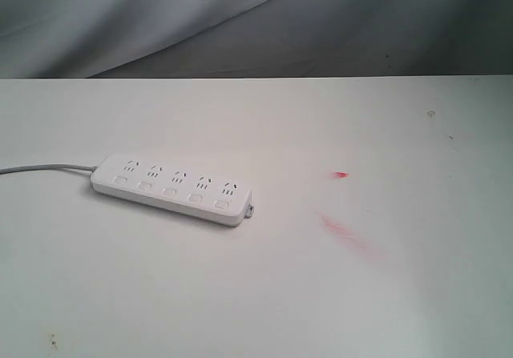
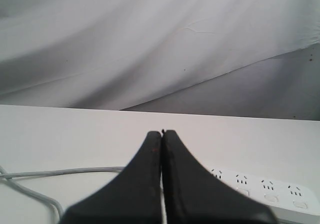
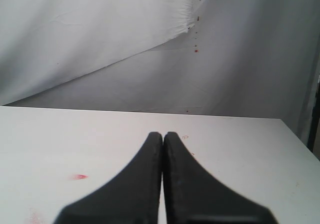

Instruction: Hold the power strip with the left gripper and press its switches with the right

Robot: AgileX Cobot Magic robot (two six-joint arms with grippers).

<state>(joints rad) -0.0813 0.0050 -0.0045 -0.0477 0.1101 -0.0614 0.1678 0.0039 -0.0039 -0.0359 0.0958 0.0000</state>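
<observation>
The white power strip (image 1: 171, 189) lies flat on the table left of centre, its row of switches (image 1: 169, 191) along the near side and its grey cord (image 1: 44, 168) running off to the left. Neither arm shows in the exterior view. In the left wrist view my left gripper (image 2: 162, 133) is shut with nothing between its black fingers; the power strip (image 2: 270, 191) and its cord (image 2: 60, 173) lie beyond it, apart from it. My right gripper (image 3: 163, 134) is also shut and empty above bare table, and the strip is out of that view.
The white table (image 1: 321, 294) carries a red smear (image 1: 349, 236) and a small red mark (image 1: 340, 174) right of the strip. A grey-white cloth backdrop (image 1: 240, 22) hangs behind the far table edge. The table's right edge (image 3: 300, 144) shows in the right wrist view.
</observation>
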